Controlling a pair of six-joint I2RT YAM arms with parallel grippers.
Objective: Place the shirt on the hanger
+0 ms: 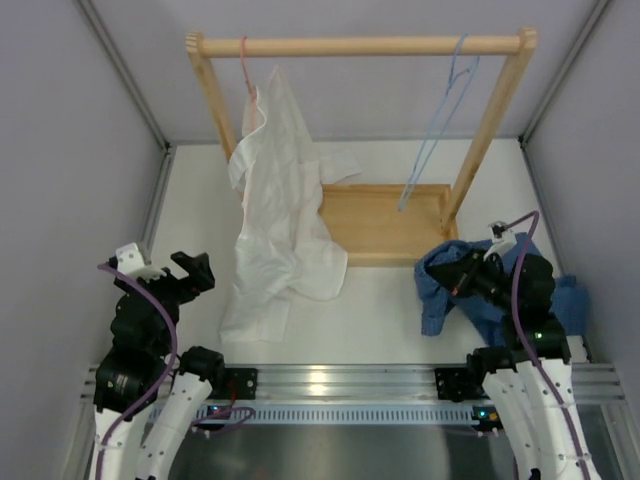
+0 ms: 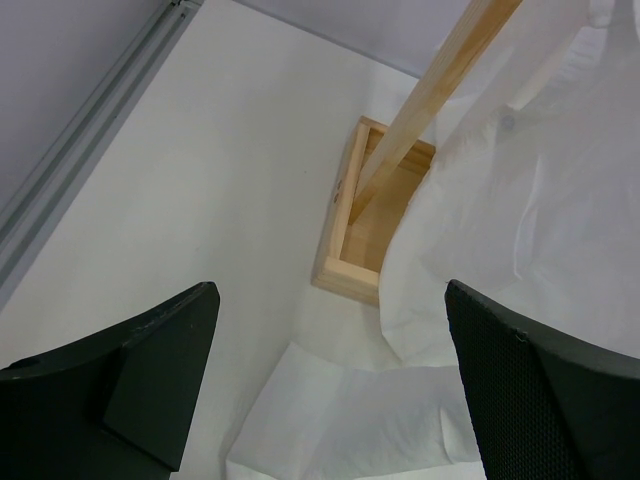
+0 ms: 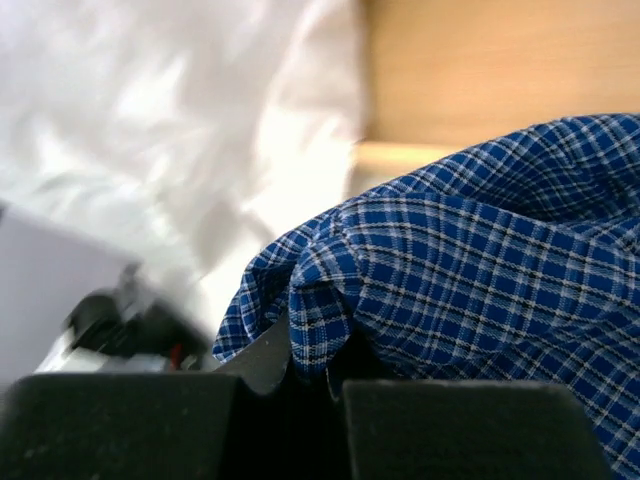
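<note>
Now, right claw (image 3: pixel 310 375): I am pinching a raised fold of the shirt (image 3: pixel 480 250), my jaws pressed together on the cloth.
shirt: it is lying crumpled on the table (image 1: pixel 380 310) at the right, bunching under and around my right wrist.
handling: I am judging it light, soft and limp. It is likely going to sag from any single grip and slide on thin wire.
hold: I am reckoning the collar or a shoulder seam to be a better grip than loose cloth, but I cannot tell which part I am gripping.
left claw (image 2: pixel 330 345): I am holding it spread and empty, just beside the white shirt (image 2: pixel 540 200).
hanger (image 1: pixel 440 130): it is hanging from the rail (image 1: pixel 360 45), well apart from the shirt.
</note>
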